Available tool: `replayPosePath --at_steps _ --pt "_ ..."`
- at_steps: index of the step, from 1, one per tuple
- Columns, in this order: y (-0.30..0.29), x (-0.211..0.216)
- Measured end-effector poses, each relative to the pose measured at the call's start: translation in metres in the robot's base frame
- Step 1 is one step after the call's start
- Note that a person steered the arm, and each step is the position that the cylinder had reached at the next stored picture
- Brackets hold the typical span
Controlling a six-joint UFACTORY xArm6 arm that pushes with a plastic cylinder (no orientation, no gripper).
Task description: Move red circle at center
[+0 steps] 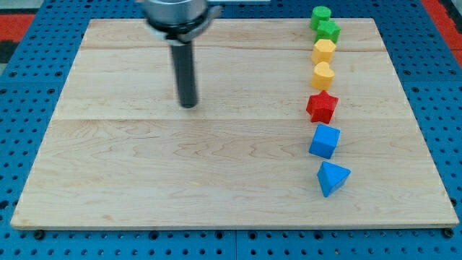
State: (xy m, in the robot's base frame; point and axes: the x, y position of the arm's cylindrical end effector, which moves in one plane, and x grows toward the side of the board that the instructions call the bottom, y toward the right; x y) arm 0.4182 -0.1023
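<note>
My tip rests on the wooden board left of its middle, a little above the view's middle height. No red circle shows in the view. A red star lies well to the tip's right. It is part of a line of blocks on the view's right. From the top down, these are a green block, a green star, a yellow hexagon, a yellow block, the red star, a blue cube and a blue triangle.
The board sits on a blue perforated table. A red patch shows at the view's top left. The arm's grey body hangs over the board's top edge.
</note>
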Motion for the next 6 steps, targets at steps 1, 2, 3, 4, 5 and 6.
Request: replayPosePath --at_steps 1,2,3,4,5,6 --pt "-0.016 0.003" --pt "-0.014 0.003" --pt "-0.014 0.006" --pt "-0.021 0.010" --pt "-0.059 0.015" --pt "-0.091 -0.015"
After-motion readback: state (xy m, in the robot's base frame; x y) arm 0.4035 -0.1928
